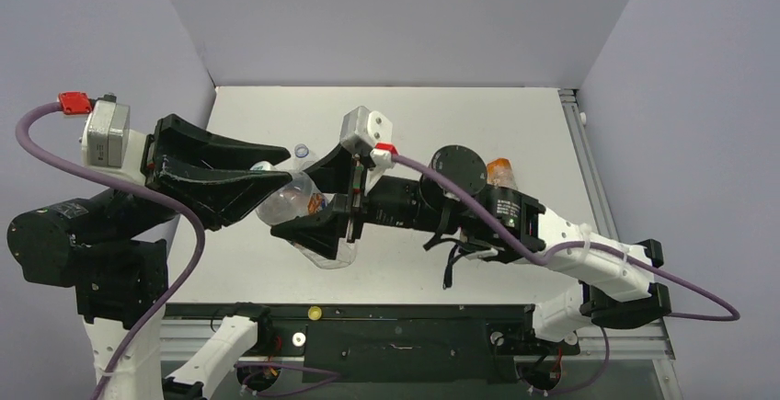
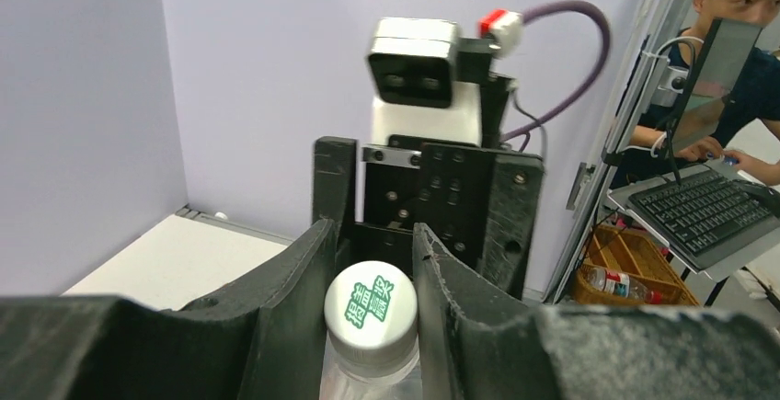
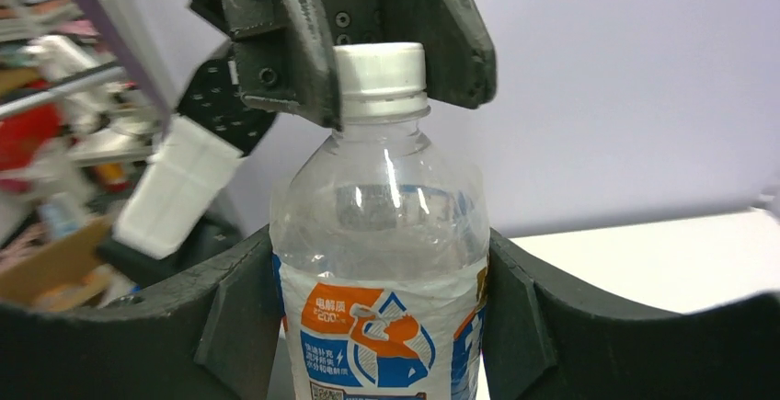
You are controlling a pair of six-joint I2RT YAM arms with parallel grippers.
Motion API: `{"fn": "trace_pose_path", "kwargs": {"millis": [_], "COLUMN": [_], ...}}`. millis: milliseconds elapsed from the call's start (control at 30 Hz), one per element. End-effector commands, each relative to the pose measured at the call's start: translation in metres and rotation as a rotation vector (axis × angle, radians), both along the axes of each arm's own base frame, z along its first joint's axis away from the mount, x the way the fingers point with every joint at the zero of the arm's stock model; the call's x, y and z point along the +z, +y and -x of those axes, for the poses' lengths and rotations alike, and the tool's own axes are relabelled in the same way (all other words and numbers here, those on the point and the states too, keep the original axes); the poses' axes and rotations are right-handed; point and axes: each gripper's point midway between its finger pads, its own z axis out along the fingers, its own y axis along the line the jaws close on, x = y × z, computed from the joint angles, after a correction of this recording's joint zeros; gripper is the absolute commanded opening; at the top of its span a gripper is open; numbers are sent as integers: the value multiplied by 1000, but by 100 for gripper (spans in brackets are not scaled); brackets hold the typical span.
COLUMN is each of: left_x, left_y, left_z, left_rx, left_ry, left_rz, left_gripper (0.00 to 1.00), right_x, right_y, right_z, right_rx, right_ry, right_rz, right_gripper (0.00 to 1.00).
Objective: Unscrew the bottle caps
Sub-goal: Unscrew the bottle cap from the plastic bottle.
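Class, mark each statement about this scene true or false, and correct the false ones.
1. The right pincer grips the clear bottle round its body. True.
2. The white cap is off the bottle. False: it sits on the neck, clamped by the left pincer.
3. The cap's top bears green print. True.
4. An orange bottle is beside the left arm. False: it is beside the right arm.

Cap (image 2: 371,308) btwn L fingers (image 2: 281,317), bottle (image 3: 382,262) body btwn R fingers (image 3: 230,326)
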Motion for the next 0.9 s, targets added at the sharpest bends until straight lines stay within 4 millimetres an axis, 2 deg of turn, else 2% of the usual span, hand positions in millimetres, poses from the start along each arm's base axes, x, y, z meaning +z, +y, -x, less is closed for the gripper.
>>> {"fn": "trace_pose_path", "kwargs": {"millis": [0,33,67,100,133,167,200,233,267,300,333,367,400,433,533,733,800,833,867], "left_x": [-2,-5,-5,-7,-7,-9,-9,-10,-13,-12,-14,-13,-14,-13,-13,-13,-11,-10,-7], "left_y": [5,5,6,7,8,9,11,13,14,16,17,19,20,22,27,34,34,34,34], "left_z": [-8,-12,-15,-18,-21,-25,-29,-33,-36,-39,-42,-44,-46,-48,-52,-58,-55,-52,-47], "left_rx": [84,98,114,129,148,170,192,219,233,260,271,295,308,330,370,430,430,424,417], "left_ry": [-39,-41,-42,-44,-45,-49,-47,-49,-39,-48,-41,-49,-42,-48,-53,-49,-54,-57,-61], "left_rz": [-9,-18,-16,-23,-20,-28,-25,-30,-34,-32,-36,-35,-38,-35,-34,-24,-16,-12,2], "left_gripper": [0,0,0,0,0,0,0,0,0,0,0,0,0,0,0,0,53,91,97], "right_x": [10,9,8,6,6,5,5,4,3,-3,-2,-2,-6,-7,-10,-1,3,0,6], "right_y": [-21,-17,-23,-18,-26,-19,-29,-21,-30,-20,-27,-20,-24,-17,-15,-26,-28,-23,-32], "right_z": [-54,-45,-54,-45,-52,-43,-50,-42,-47,-42,-46,-40,-42,-37,-32,-34,-35,-33,-37], "right_rx": [-500,-518,-610,-626,-719,-738,-834,-859,-946,-975,-1050,-1073,-1123,-1136,-1172,-1172,-1136,-1093,-1065], "right_ry": [-102,-136,-133,-165,-183,-191,-207,-207,-225,-228,-245,-235,-272,-264,-295,-225,-201,-232,-190], "right_rz": [27,34,45,54,72,71,95,92,126,138,167,159,205,197,227,171,136,138,111], "right_gripper": [0,0,0,0,0,0,0,0,0,0,0,0,0,0,0,0,0,0,0]}}
